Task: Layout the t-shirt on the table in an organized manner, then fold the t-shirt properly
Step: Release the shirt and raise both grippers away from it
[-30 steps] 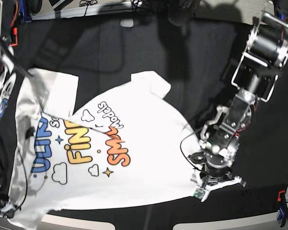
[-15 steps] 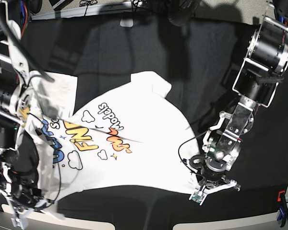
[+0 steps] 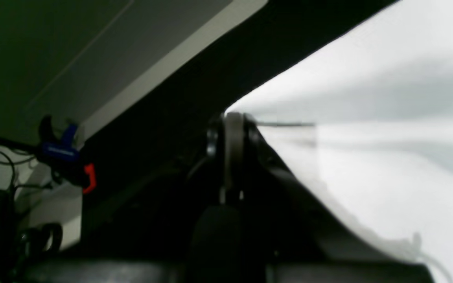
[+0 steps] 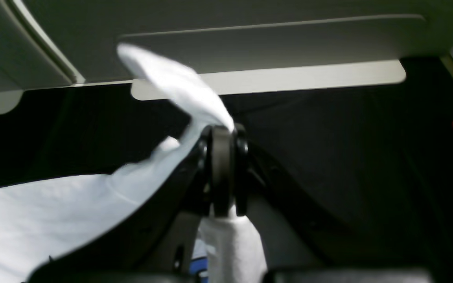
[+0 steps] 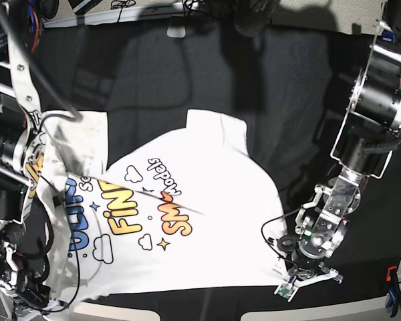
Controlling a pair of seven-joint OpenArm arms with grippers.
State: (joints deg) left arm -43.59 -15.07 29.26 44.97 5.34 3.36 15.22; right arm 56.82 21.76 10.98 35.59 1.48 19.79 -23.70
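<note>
The white t-shirt (image 5: 207, 194) lies print side up on the table (image 5: 287, 87), stretched between my two grippers along the near edge. In the base view my left gripper (image 5: 295, 281) is shut on the shirt's near right corner. At the near left, my right gripper (image 5: 35, 304) is shut on the shirt's other near corner, where the cloth is bunched under the arm. The left wrist view shows the left gripper (image 3: 232, 125) shut, with white t-shirt (image 3: 368, 137) cloth spreading away from it. White t-shirt (image 4: 179, 90) cloth passes through the shut right gripper (image 4: 222, 157).
A blue and orange clip (image 5: 391, 281) holds the black cloth at the near right edge, and the same clip (image 3: 67, 153) shows in the left wrist view. Pale boards (image 5: 307, 313) run just beyond the near edge. A small white tag (image 5: 177, 31) lies at the far edge.
Both grippers have drawn the shirt's bottom edge toward the near edge of the table. The left gripper shifted nearer and slightly right, and the shirt now lies flatter and more spread.
</note>
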